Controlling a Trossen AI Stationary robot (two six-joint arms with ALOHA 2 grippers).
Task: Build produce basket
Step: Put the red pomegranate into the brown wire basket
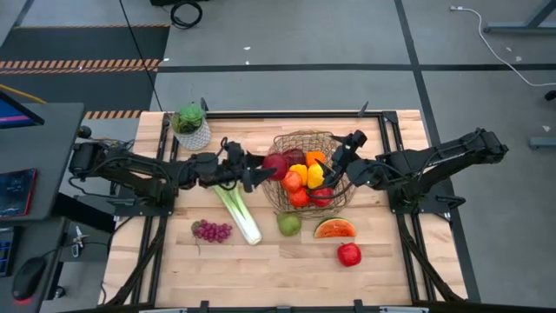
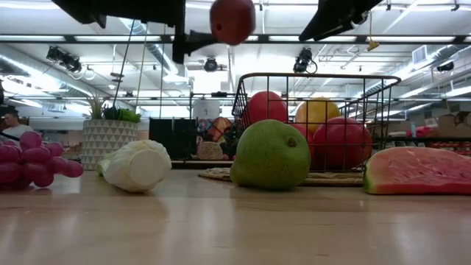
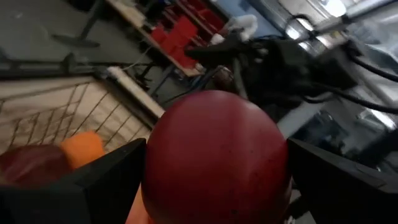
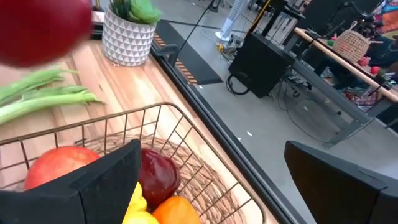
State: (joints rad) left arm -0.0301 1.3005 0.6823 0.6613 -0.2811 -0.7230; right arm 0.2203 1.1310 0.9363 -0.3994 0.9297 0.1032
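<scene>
From above, the basket (image 1: 306, 174) sits at the middle of the wooden surface (image 1: 174, 269), already holding a yellow pepper (image 1: 314, 176), oranges and red fruit. The left tool (image 1: 261, 171) reaches to the basket's left rim with a dark red apple (image 1: 275, 164) between its fingers; the right tool (image 1: 341, 163) hangs over the basket's right side with its fingers spread and nothing between them.

The low view adds height: the dark red apple (image 2: 232, 20) is in the air, well above the basket (image 2: 316, 121) rim, beside a dark finger. It also shows the pear (image 2: 271, 154) standing in front of the basket, the leek (image 2: 138, 165) end-on, the grapes (image 2: 33, 163) cut off at the edge, and the watermelon slice (image 2: 416, 171) partly out of frame.

The left wrist view shows the dark red apple (image 3: 214, 158) in its lower middle, flanked by both fingers (image 3: 93, 186), so the grip reads as closed on it; little of the basket shows past it. The right wrist view looks down into the basket (image 4: 155, 149) past its own parted fingers (image 4: 106, 180), with the potted plant (image 4: 129, 34) beyond and the dark red apple (image 4: 40, 28) blurred at the corner.

A second red apple (image 1: 349, 254) lies near the surface's front edge, seen only from above. No writing can be read.
</scene>
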